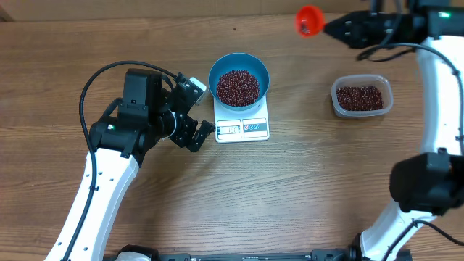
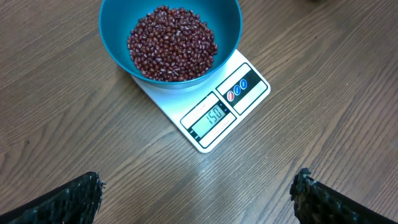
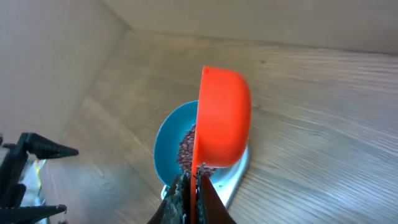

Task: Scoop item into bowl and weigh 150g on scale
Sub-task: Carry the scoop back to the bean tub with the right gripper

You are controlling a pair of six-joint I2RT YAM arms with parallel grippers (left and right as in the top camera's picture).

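Observation:
The blue bowl [image 1: 239, 80] stands on the white scale [image 1: 243, 130], holding a heap of dark red-brown beans [image 1: 238, 87]. In the left wrist view the bowl [image 2: 118, 43] and beans [image 2: 172, 43] sit at the top, and the scale [image 2: 249, 93] shows 150 on its display. My left gripper [image 1: 199, 109] hangs open just left of the scale, its fingers [image 2: 74, 199] wide apart over bare table. My right gripper [image 1: 330, 27] is at the far back right, shut on the handle of a red scoop [image 1: 309, 20]. The right wrist view shows the scoop [image 3: 224, 118] held on edge, the bowl [image 3: 168, 146] behind it.
A clear plastic tub [image 1: 362, 111] with more beans stands to the right of the scale, below my right gripper. The right arm's base [image 1: 428, 181] is at the front edge, right of the middle. The left arm [image 1: 109, 167] runs from the front left.

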